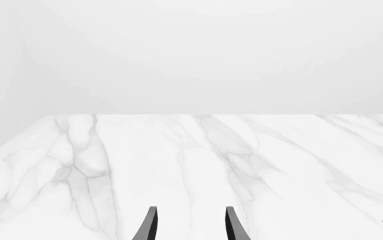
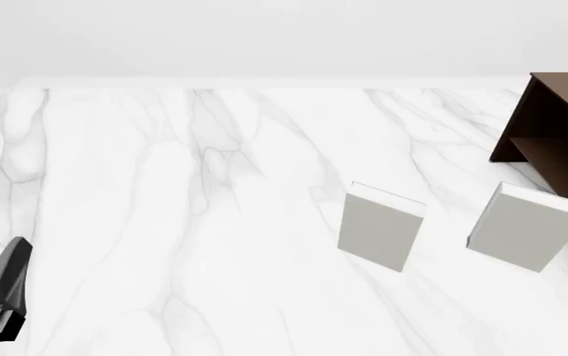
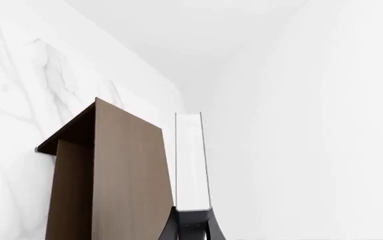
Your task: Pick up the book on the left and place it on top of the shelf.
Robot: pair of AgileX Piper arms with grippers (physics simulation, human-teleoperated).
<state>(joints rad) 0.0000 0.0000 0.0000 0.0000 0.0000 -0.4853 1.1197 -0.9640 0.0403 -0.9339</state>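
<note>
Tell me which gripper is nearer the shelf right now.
Right. The right gripper, holding a book, sits just beside the shelf. The left gripper is at the table's near left, far across from the shelf.

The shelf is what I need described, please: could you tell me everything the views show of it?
The shelf is a dark brown unit with a wood-grain look, a flat top and an open compartment. It stands on the marble table at its far right, partly cut off by the front view's edge. In the right wrist view the book in the right gripper appears beside it; whether they touch cannot be told.
</note>
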